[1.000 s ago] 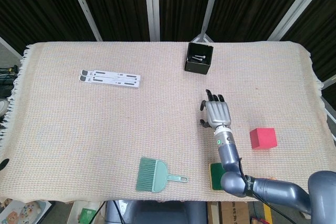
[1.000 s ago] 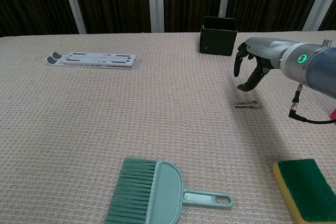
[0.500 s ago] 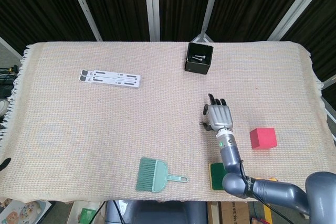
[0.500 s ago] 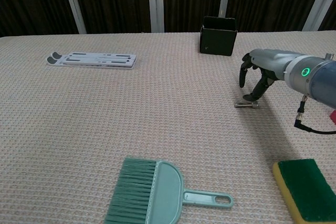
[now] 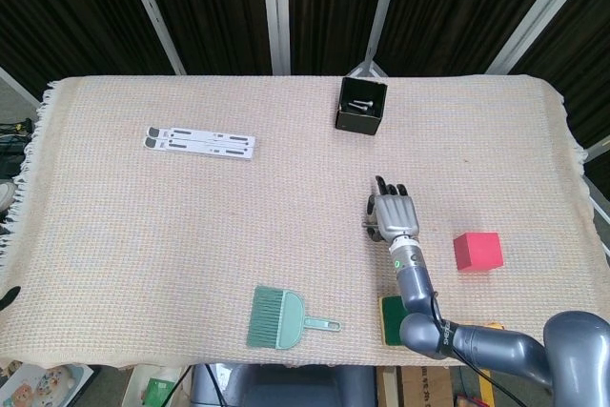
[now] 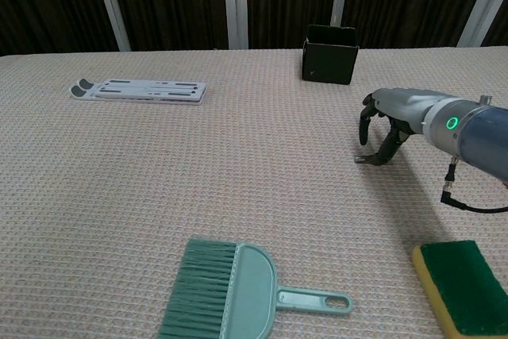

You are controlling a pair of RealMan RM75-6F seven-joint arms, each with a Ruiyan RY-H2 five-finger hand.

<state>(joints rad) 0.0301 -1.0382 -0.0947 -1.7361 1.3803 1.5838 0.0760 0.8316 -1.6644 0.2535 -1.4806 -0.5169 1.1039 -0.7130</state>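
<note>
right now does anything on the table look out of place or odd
One thing stands out: a small metal bolt lies loose on the woven cloth under the right hand, whose fingers touch it, while similar metal pieces sit inside the black box. The sponge overhangs the near edge. Nothing looks spilled or damaged.

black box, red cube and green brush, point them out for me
black box (image 5: 361,107), head view, on its inner wall
red cube (image 5: 477,251), head view, on its top face
green brush (image 6: 205,291), chest view, on its bristles
</note>
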